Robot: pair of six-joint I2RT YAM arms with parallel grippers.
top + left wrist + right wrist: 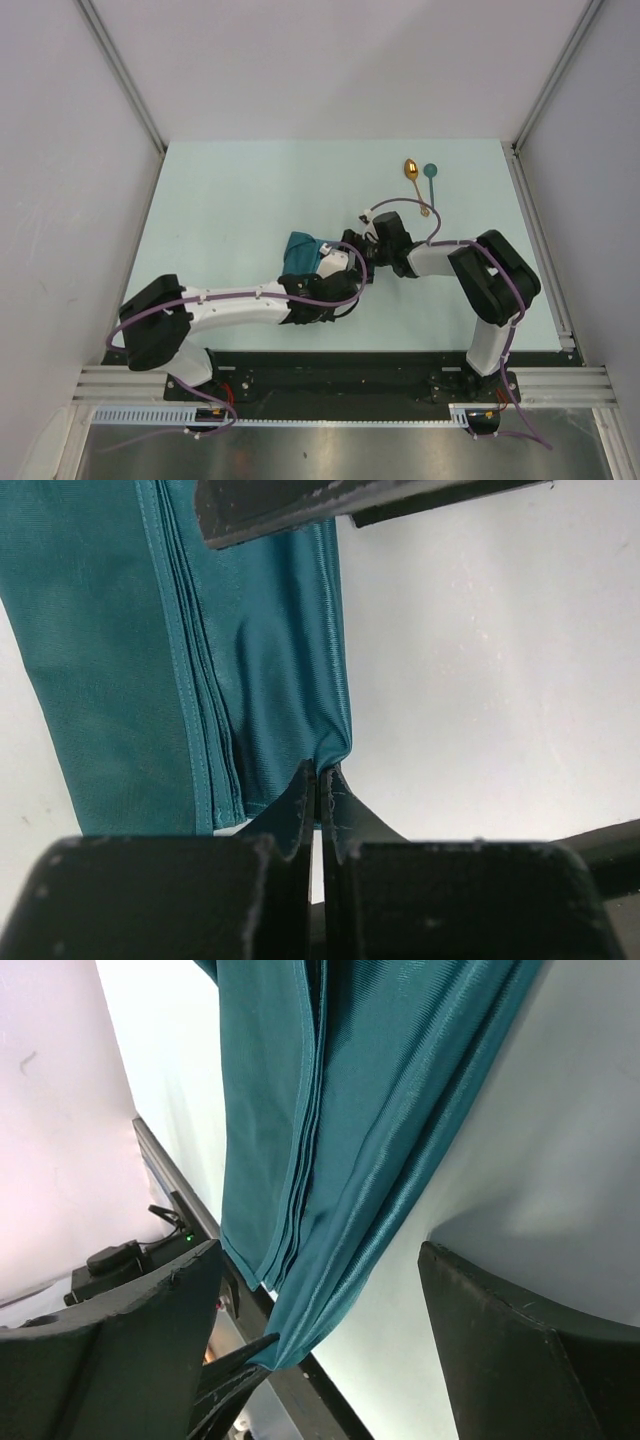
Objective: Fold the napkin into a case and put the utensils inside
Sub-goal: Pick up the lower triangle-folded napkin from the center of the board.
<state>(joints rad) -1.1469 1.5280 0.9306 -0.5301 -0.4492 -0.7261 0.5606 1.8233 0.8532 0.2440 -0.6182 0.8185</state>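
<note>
Teal napkin point(300, 250), folded in layers, lies mid-counter point(230, 200); case seems unfinished. Left claw point(320, 777) is pinched shut on its corner. Right claw point(320, 1300) gapes wide astride it, gripping nothing. Gold spoon point(412, 172) and teal spoon point(431, 176) lie side by side, not yet inserted.

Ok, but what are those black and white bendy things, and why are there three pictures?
Those are robot arms, a left arm and a right arm, bolted to a table. The big picture looks down from above. The other two come from small cameras on the wrists, so fingers look huge. The left hand is pinched shut on an edge of the folded teal napkin. The right hand is wide open, with the cloth between its fingers. Farther back lie a gold spoon and a teal spoon, side by side, not held.
</note>
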